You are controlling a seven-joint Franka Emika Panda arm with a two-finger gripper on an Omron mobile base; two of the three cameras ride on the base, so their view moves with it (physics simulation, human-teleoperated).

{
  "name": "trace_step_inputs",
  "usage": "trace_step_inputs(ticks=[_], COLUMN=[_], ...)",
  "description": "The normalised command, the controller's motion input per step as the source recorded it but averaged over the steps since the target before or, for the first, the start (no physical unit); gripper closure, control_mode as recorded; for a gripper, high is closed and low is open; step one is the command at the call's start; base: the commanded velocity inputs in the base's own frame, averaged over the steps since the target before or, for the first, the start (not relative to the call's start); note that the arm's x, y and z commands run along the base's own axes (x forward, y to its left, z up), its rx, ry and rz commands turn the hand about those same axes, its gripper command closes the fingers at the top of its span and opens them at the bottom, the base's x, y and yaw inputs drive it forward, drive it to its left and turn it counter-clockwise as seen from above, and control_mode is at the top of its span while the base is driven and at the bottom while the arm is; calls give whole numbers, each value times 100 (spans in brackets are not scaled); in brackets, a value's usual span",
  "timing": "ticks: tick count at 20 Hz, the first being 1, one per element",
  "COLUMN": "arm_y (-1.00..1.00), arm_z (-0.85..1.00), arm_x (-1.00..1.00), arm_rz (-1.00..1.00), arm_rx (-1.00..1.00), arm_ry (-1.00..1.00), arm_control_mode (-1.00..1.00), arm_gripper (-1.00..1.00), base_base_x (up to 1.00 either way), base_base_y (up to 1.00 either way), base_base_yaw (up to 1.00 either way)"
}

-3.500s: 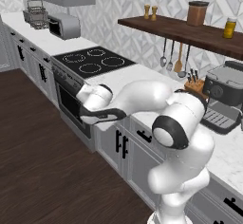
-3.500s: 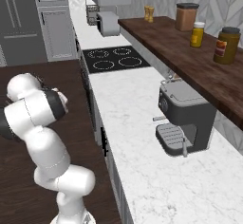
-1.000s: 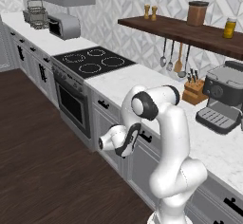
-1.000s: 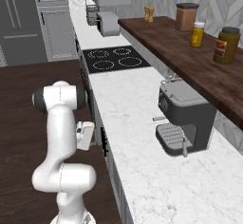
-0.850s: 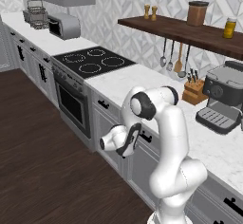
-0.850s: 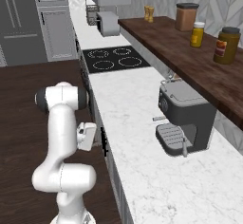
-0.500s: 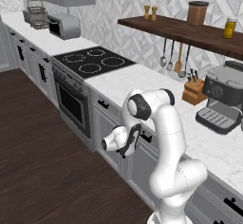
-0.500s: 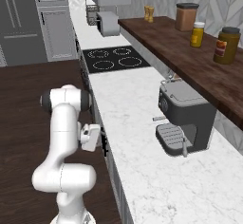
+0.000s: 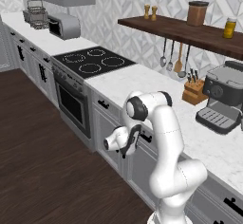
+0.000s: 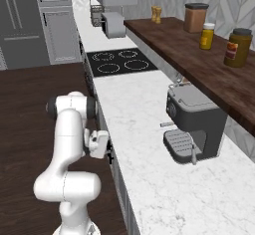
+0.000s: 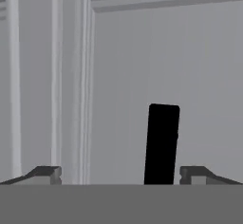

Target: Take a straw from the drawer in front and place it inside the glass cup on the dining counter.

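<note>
Jaws wide apart, nothing held between them. Fingertips (image 11: 45, 173) low in the hand view, one at each side, aimed straight at the drawer (image 11: 118, 90) from close range.

Drawer closed: framed grey front panel flush with the cabinet face, set under the overhanging edge of the marble table (image 9: 142, 78). Short black bar handle (image 11: 161, 144) upright in the rolled hand view, between the two fingertips and nearer the right-hand one. Contact between fingertips and handle: cannot tell, since the lower end of the bar runs out of the picture.

White arm (image 9: 163, 123) folded down in front of the cabinets in the left base view, elbow near table height, wrist bent low and turned toward the cabinet face, just below the table edge. Same posture in the right base view, with the arm (image 10: 67, 129) standing over the dark wood floor (image 10: 30, 109) and the wrist just beside the cabinet front.

On the table: black cooktop (image 9: 92, 61) to the left of the arm, oven (image 9: 71, 107) beneath it, knife block (image 9: 192, 90) and coffee machine (image 9: 223, 99) to the right, against the wall. Toaster (image 9: 64, 26) at the far end. Wooden shelf (image 9: 190, 33) above, carrying jars, with utensils hanging below.
</note>
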Motion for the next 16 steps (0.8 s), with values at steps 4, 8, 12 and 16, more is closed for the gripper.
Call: trace_step_inputs(ticks=[4, 8, 12, 16], arm_y=[-30, -29, -8, 3], arm_z=[0, 0, 0, 0], arm_x=[0, 0, 10, -1], arm_rz=[0, 0, 0, 0], arm_rx=[0, 0, 0, 0], arm_ry=[-1, -2, 0, 0], arm_control_mode=[-100, -100, -100, -100], arm_gripper=[-100, -100, 100, 100], base_base_x=[0, 0, 0, 0], base_base_y=[0, 0, 0, 0], base_base_yaw=[0, 0, 0, 0])
